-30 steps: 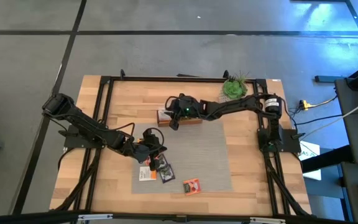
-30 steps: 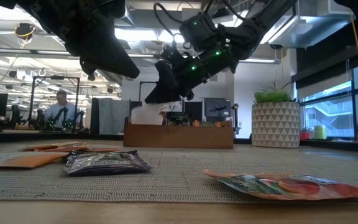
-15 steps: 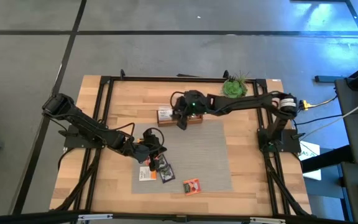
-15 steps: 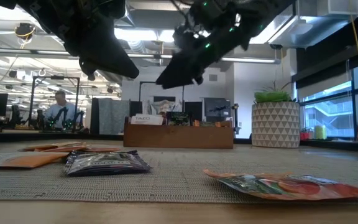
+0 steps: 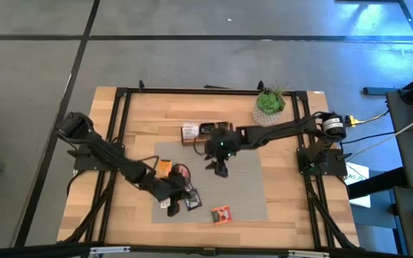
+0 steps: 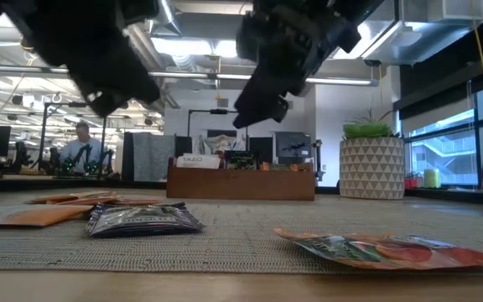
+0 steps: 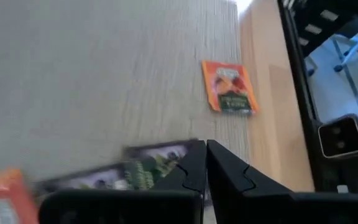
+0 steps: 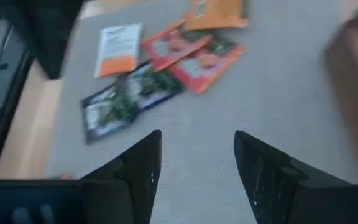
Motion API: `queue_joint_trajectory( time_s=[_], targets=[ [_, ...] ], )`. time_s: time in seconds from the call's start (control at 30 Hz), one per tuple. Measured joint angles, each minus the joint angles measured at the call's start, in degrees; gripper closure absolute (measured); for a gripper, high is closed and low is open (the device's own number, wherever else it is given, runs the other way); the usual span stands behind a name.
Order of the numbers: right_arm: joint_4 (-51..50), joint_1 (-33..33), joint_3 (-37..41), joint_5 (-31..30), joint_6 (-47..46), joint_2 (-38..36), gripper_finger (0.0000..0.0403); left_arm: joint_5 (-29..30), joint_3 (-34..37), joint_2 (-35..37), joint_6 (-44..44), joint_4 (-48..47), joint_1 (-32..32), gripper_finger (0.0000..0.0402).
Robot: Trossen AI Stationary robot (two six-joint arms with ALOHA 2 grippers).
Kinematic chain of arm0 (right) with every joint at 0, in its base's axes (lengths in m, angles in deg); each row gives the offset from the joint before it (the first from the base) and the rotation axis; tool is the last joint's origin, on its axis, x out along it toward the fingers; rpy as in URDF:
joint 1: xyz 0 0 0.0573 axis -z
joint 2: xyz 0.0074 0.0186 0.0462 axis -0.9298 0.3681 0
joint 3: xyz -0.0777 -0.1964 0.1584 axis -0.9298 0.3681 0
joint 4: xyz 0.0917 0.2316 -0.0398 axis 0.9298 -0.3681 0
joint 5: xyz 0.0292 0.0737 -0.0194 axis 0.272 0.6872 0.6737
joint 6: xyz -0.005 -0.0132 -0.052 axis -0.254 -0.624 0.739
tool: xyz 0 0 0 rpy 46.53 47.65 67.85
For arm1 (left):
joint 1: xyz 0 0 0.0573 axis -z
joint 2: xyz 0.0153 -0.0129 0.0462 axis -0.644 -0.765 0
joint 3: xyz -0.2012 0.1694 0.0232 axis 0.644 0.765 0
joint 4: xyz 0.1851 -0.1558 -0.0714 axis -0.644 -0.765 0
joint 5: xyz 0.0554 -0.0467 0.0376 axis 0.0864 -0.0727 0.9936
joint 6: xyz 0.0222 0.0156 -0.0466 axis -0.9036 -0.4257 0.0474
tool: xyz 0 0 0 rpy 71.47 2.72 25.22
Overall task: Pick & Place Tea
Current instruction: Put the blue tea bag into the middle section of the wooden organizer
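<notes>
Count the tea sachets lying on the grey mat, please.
7 at least: a lone sachet near the front edge of the mat; six clustered by the left gripper: white sachet, orange sachet, two red sachets, two dark sachets. Overlaps may hide more.

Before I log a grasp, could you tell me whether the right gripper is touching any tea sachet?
Apart. The right wrist view shows the right gripper open over bare grey mat, with the tea sachets lying well beyond its fingertips.

Both arms are matte black, jointed links trailing black cables, the right gripper (image 5: 220, 167) showing a green light behind blocky angular fingers (image 8: 263, 171) of dark plastic
</notes>
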State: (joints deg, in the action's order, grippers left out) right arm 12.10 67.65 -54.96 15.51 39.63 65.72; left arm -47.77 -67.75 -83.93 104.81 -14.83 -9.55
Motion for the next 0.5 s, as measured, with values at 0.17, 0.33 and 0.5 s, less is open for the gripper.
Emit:
queue_joint_trajectory(
  time_s=[0.17,0.33,0.5],
  targets=[
    [2.87,-4.05,0.04,-0.9,-2.55,1.29,0.0201,2.95,-5.61,-8.19,2.56,-0.06,2.35,0.039],
    [5.74,-5.76,0.0,-1.48,-3.44,3.77,0.0201,1.49,-11.74,-15.94,4.99,-4.84,3.67,0.0389],
    [7.43,-6.58,-0.06,4.19,-6.68,7.09,0.02,1.1,-14.5,-17.77,8.63,-10.72,4.76,0.0391]
  ],
)
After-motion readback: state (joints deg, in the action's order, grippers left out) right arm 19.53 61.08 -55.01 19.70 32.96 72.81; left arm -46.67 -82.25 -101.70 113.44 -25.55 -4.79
